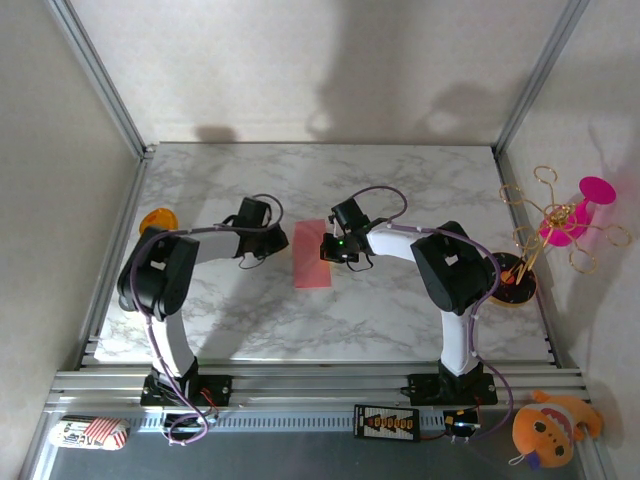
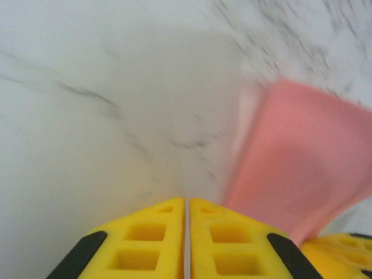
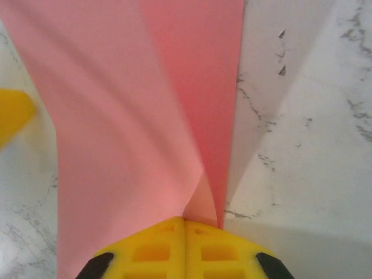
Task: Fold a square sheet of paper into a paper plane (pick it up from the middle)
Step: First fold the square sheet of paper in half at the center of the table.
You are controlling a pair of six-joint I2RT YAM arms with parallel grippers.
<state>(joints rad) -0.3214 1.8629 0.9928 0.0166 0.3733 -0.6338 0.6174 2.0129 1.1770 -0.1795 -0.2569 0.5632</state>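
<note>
Centre of counter: salmon-pink square sheet of thin paper (image 1: 312, 255), seen from above as a rectangle longer far-to-near than it is wide. It lies between the two arms' working ends. From the right wrist the sheet (image 3: 128, 116) shows a lengthwise crease, with a paler broad panel on the left and a darker strip on the right.

Right arm's jaws: clamped together on the sheet's right edge. The paper gathers to a point where the yellow fingers (image 3: 157, 250) meet.

Left arm's jaws: together, with a hairline slit between the yellow fingers (image 2: 145, 238) and nothing between them. They sit just left of the sheet (image 2: 302, 163) over bare marble. Whether they touch the paper cannot be told.

White grey-veined marble counter (image 1: 400, 180): carries the sheet and is framed by aluminium rails.

Left counter edge: orange round disc (image 1: 158, 220), well apart from the sheet.

Right, beyond the counter edge: magenta flower-like toy (image 1: 590, 200) amid gold wire loops (image 1: 545, 190).

Near right corner, off the counter: orange plush toy (image 1: 555, 430).

Near rail, centre: black board with orange markings (image 1: 385, 423).

Near left corner: striped packet (image 1: 90, 432).
</note>
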